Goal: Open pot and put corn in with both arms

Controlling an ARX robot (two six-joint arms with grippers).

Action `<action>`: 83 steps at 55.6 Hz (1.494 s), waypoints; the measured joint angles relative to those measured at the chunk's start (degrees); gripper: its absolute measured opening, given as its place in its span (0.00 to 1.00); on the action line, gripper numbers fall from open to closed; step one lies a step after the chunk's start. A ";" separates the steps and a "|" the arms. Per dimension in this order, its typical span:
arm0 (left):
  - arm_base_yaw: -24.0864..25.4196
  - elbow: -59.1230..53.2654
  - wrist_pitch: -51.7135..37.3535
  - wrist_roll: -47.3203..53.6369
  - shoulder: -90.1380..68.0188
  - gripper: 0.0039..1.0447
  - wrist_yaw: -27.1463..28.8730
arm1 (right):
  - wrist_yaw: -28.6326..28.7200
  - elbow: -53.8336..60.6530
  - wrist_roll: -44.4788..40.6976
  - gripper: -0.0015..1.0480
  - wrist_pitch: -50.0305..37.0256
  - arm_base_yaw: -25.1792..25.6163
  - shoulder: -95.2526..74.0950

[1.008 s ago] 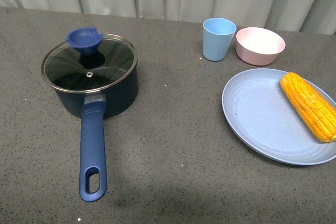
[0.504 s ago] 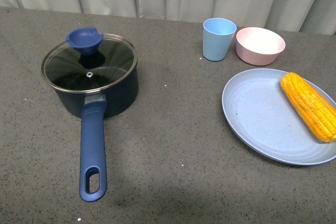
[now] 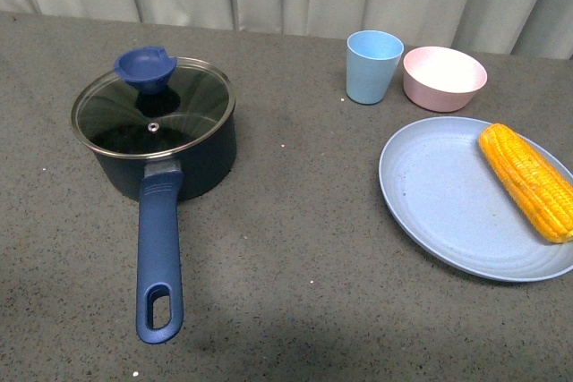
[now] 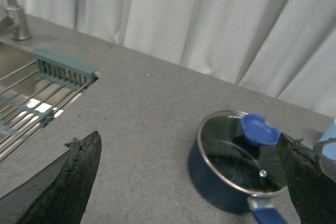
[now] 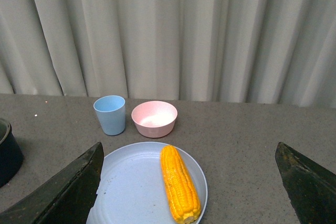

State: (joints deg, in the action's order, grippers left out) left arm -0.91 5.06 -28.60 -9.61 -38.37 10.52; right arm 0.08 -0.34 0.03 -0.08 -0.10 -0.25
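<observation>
The pot [image 3: 170,154] at left, lid [image 3: 152,112] on, faces the left gripper [image 4: 186,140], the corn [image 3: 528,181] at right the right gripper [image 5: 189,148]; both spread empty, one job each.

Bare counter [image 3: 295,221] runs down the middle of the front view, between the pot [image 3: 204,160] at left and the plate [image 3: 439,194] at right. A glass lid [image 3: 183,106] closes the pot, its knob [image 3: 143,69] in the middle. The handle [image 3: 158,248] juts toward the lower edge. A cup [image 3: 372,64] and a bowl [image 3: 443,78] stand just behind the plate. The corn [image 3: 528,181] lies open from above.
</observation>
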 joint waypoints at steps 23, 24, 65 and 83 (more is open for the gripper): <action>-7.61 21.49 -26.12 -1.81 -53.07 0.94 -2.84 | 0.00 0.00 -0.02 0.91 0.00 0.02 0.00; -7.78 21.94 -26.12 -1.77 -53.72 0.94 -2.86 | 0.00 0.00 0.00 0.91 -0.02 0.02 0.00; -10.99 40.02 -26.21 3.61 -79.21 0.94 -7.08 | 0.00 0.00 0.00 0.91 -0.02 0.02 0.00; -10.32 41.27 -26.71 4.52 -81.70 0.78 -8.22 | 0.00 0.00 0.00 0.91 -0.02 0.02 0.00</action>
State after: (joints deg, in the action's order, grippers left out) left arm -11.22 46.33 -55.31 -5.08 -120.07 2.31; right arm 0.08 -0.34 0.03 -0.10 -0.08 -0.25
